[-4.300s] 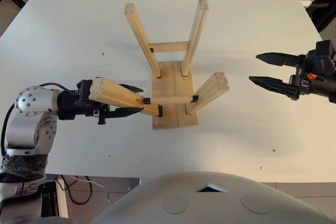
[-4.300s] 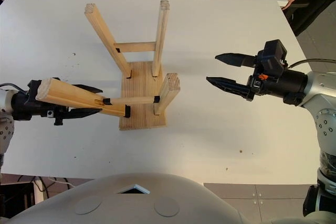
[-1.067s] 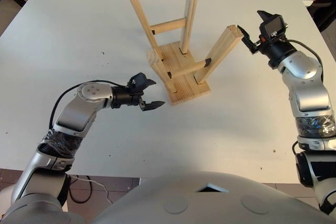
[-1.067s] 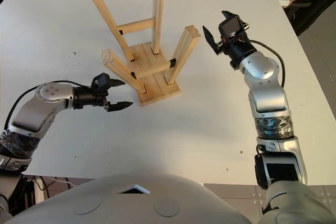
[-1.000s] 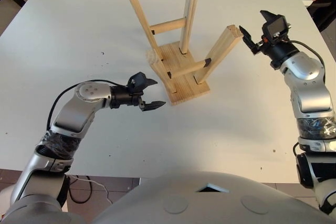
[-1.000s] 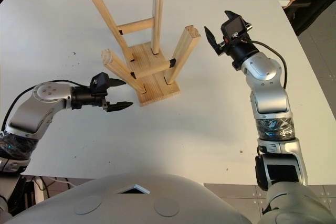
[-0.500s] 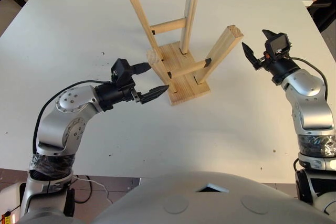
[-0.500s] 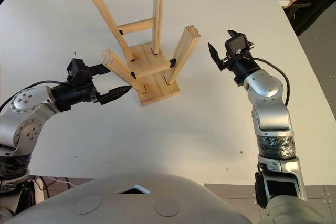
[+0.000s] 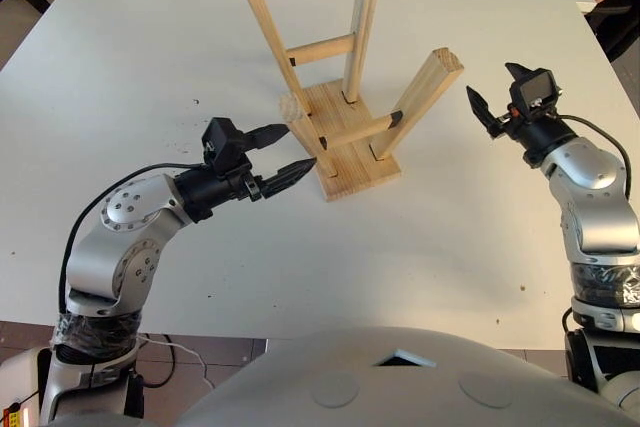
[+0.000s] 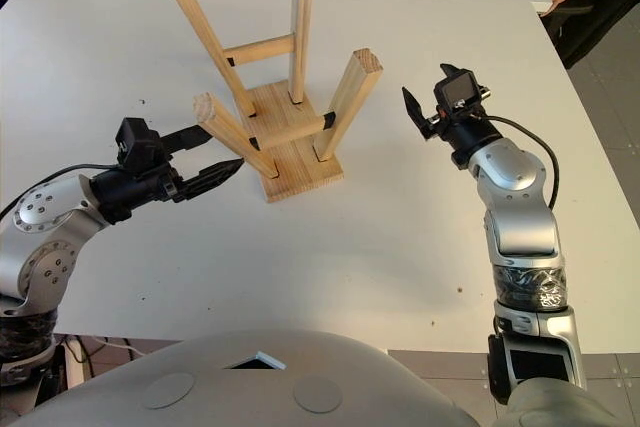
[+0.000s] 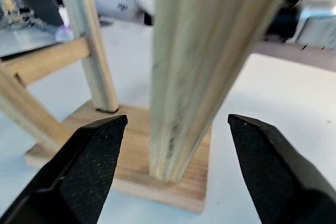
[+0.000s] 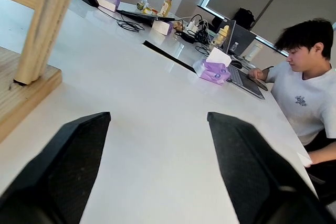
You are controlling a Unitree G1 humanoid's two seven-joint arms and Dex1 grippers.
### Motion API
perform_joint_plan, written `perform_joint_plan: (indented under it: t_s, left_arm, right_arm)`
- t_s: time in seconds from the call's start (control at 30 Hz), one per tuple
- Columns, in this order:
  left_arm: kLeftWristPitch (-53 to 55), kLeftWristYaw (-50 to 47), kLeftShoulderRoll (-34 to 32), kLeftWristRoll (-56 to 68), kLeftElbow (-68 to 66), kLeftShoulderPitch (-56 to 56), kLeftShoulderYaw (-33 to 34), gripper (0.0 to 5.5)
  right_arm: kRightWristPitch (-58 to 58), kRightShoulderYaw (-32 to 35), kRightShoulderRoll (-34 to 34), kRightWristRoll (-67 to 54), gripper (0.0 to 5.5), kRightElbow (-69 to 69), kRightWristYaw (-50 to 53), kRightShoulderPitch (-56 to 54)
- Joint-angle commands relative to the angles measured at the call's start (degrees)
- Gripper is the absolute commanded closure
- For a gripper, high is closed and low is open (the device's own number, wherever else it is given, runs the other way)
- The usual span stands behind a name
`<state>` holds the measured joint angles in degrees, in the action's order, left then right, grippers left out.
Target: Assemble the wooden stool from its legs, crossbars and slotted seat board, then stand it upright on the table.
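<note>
Wooden stool [image 9: 340,117] sits mid-table, fully assembled but upside down. Its seat board [image 9: 365,175] lies flat on the white table [image 9: 150,57], with four legs pointing up and splaying outward. The board's long axis runs away from the robot, far end skewed left. Now the change: the left gripper [image 9: 302,145] has swung in, fingers apart and just short of the near-left leg [image 11: 205,51], not closed on it. The right gripper [image 9: 491,82], also spread, hovers just right of the near-right leg [image 9: 420,97]. Flipping it upright looks to be what's left.
</note>
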<state>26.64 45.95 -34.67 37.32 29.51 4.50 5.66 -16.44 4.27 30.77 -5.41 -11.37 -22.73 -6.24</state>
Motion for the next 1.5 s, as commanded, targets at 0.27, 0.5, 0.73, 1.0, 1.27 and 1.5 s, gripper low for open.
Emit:
perform_joint_plan:
  t_s: [0.27,0.5,0.73,1.0,1.27,1.5]
  left_arm:
    - [-0.4,2.8,-1.1,0.7,0.0,-3.4,-1.4,1.93]
    - [1.2,4.2,-1.1,-1.5,0.1,-10.0,-9.0,1.93]
    - [-1.6,6.0,-2.7,-5.1,-3.4,-9.3,-11.5,1.93]
    - [-3.9,7.0,-4.2,-4.9,-4.7,-6.6,-10.5,1.93]
    - [-3.9,7.0,-3.2,-5.5,-5.5,-7.5,-10.3,1.93]
    - [-3.1,7.6,-2.3,-5.5,-5.1,-8.9,-11.8,1.93]
  right_arm:
    - [-1.4,-1.1,2.4,8.5,2.07,1.4,3.1,-2.7]
    - [-17.8,-20.5,-9.6,-4.1,2.07,-28.5,-4.1,-5.3]
    - [-22.8,-20.4,-4.6,-4.1,2.07,-32.0,-8.8,-3.6]
    - [-14.4,-7.4,2.4,4.1,2.07,-15.2,-4.7,-6.1]
    - [-1.7,-0.1,6.5,12.3,2.07,6.9,5.3,-11.5]
    - [-8.3,-20.6,-7.7,0.2,2.07,-18.7,-4.0,-8.8]
